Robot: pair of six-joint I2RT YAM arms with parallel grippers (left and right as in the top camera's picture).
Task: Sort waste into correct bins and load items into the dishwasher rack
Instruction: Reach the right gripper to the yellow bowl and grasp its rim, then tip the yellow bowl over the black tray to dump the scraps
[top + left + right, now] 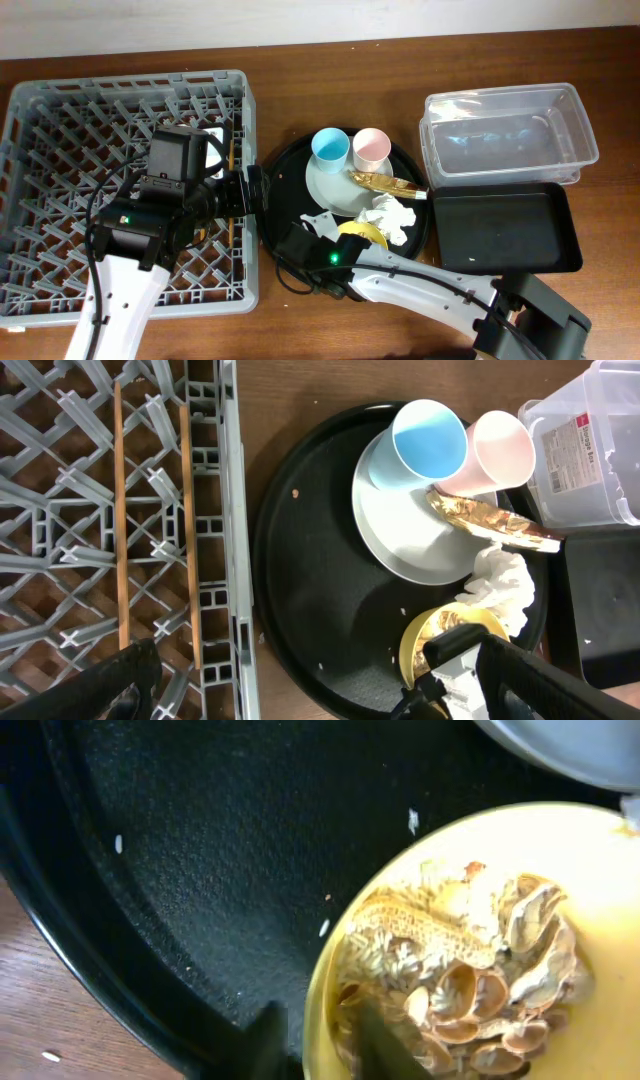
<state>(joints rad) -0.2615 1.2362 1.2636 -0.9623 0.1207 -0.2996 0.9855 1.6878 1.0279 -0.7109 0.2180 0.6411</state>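
My right gripper (322,240) (320,1045) is closing on the rim of the yellow bowl (358,230) (560,870), one finger inside and one outside. The bowl holds beige-brown food scraps (480,990). Beside it on the round black tray lie the white napkin (392,215), the gold-brown wrapper (385,183), the pale plate (330,185), the light-blue cup (330,146) and the pink cup (372,148). Two chopsticks (118,510) lie in the grey rack (60,120). My left gripper (255,190) (270,695) is open and empty between the rack's right wall and the tray.
The round black tray (280,215) sits between the rack and the bins. The clear tub (505,135) stands at the back right, with the shallow black rectangular tray (505,230) in front of it. My right arm stretches across the table's front.
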